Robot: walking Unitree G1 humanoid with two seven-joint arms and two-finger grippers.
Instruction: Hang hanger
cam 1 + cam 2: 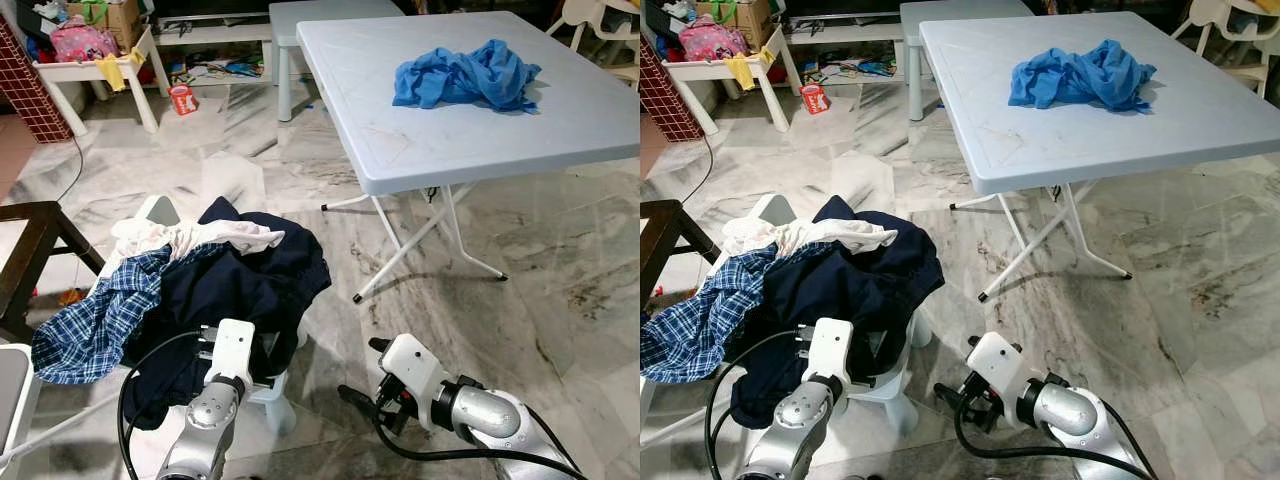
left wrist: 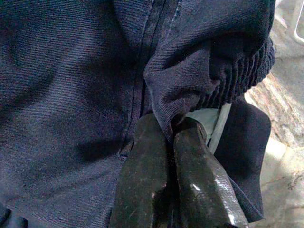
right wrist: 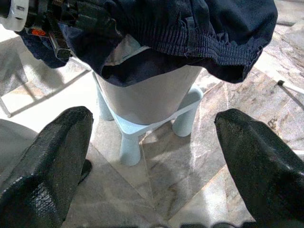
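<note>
Left hand (image 2: pixel 172 137), as we see it, pinches a fold of dark navy ribbed-hem garment (image 2: pixel 95 71); our right hand (image 3: pixel 152 156) gapes wide, holding nothing.

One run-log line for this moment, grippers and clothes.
left gripper: shut on navy garment | right gripper: open, high above floor beside small plastic chair | blue cloth: on folding table
</note>
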